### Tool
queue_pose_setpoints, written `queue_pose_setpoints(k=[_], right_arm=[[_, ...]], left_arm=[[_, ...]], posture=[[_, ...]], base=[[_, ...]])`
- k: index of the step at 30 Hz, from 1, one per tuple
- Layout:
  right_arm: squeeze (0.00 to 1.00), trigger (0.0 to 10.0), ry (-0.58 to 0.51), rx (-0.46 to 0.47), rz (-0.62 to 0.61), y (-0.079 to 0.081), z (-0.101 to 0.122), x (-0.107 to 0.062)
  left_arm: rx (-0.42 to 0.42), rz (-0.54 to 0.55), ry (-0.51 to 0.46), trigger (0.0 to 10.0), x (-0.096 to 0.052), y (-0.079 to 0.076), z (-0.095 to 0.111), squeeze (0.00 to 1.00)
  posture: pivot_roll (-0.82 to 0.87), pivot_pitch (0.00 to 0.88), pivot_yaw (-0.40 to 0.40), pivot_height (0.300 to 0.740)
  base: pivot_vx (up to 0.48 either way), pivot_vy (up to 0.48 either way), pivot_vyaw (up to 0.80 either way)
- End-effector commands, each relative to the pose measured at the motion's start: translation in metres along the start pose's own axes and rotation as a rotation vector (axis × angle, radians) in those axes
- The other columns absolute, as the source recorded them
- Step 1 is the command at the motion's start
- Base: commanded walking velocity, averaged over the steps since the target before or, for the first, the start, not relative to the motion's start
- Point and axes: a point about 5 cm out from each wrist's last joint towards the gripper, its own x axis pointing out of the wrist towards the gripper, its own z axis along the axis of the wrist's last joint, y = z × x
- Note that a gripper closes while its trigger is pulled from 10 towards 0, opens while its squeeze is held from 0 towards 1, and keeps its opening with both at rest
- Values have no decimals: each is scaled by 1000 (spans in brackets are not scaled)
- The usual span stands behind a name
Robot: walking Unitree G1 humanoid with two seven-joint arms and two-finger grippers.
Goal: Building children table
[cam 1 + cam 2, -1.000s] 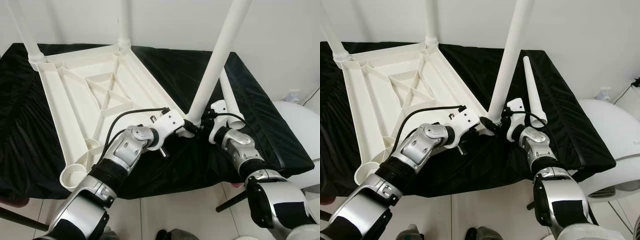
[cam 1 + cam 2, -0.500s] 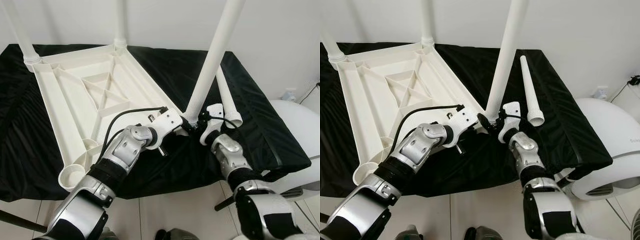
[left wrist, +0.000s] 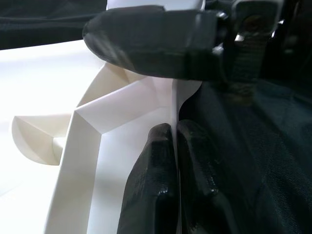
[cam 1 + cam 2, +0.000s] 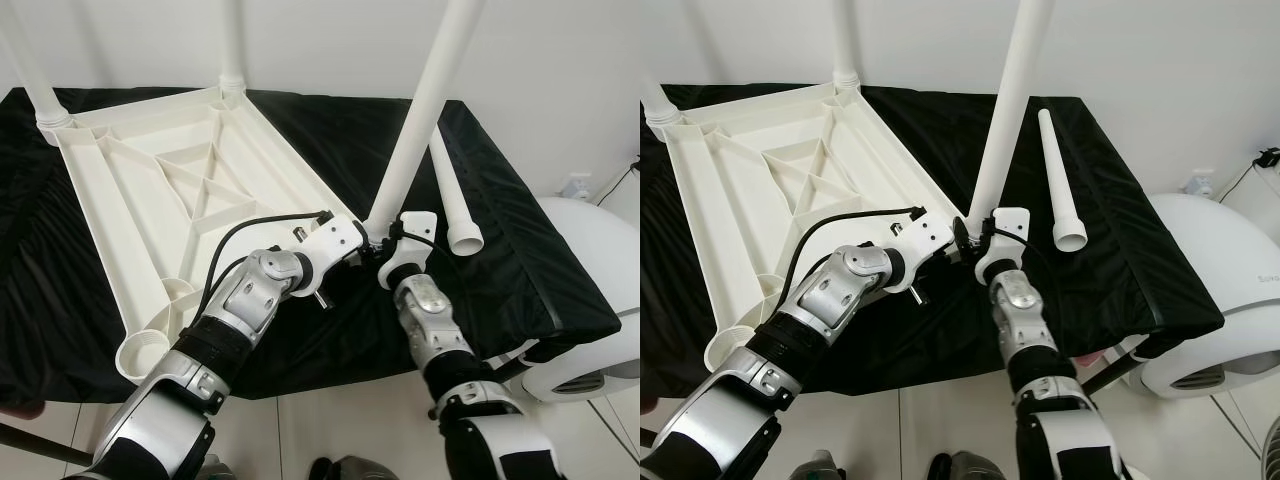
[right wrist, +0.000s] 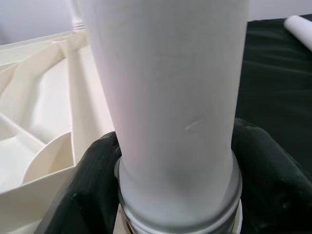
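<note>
The upturned white tabletop (image 4: 190,200) on the black-draped desk (image 4: 520,250) looks light and stiff, its rim pinched by the left end effector (image 3: 176,161), while the right end effector (image 5: 175,195) clasps the slick leg (image 4: 420,120) low.

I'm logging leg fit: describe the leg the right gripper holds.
The white leg is a smooth, round, plastic-looking tube, standing tilted at the near right corner of the upturned tabletop. Its ringed base sits at the corner socket. The right gripper has its jaws closed around the base; the left gripper pinches the tabletop rim beside it.
</note>
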Motion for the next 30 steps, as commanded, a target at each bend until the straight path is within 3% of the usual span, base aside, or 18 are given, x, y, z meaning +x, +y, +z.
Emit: queue_pose_setpoints(k=[1, 12, 13, 14, 20, 28, 29, 30], right_arm=[[0, 10000, -52, -7, -52, 2, 13, 5], [8, 10000, -19, -22, -56, 15, 8, 0], [86, 10000, -17, -25, -63, 15, 8, 0], [1000, 10000, -21, -11, -57, 15, 9, -1], [1000, 10000, -38, -17, -59, 12, 11, -3], [1000, 10000, -24, -40, -40, -4, 7, -10], [659, 10000, -20, -40, -18, -6, 6, -11], [0, 10000, -16, -36, 24, -9, 5, -12]], left_arm=[[-10, -29, 25, 10000, 4, -9, -5, 0], [-10, -30, 24, 10000, 5, -11, -6, 0], [-10, -29, 24, 10000, 5, -11, -6, 0], [-10, -29, 25, 10000, 5, -11, -6, 0], [-10, -28, 25, 10000, 5, -11, -6, 0], [-10, -25, 25, 10000, 4, -11, -6, 0], [-10, -25, 25, 10000, 4, -11, -6, 0], [-10, -24, 25, 10000, 4, -10, -6, 0]], posture=[[46, 0, -105, 740], [50, 0, -112, 740], [50, 0, -112, 740], [49, 0, -113, 740], [49, 0, -114, 740], [48, 0, -114, 740], [48, 0, -114, 740], [48, 0, -113, 740]], base=[[0, 0, 0], [0, 0, 0], [0, 0, 0], [0, 0, 0], [0, 0, 0], [0, 0, 0], [0, 0, 0], [0, 0, 0]])
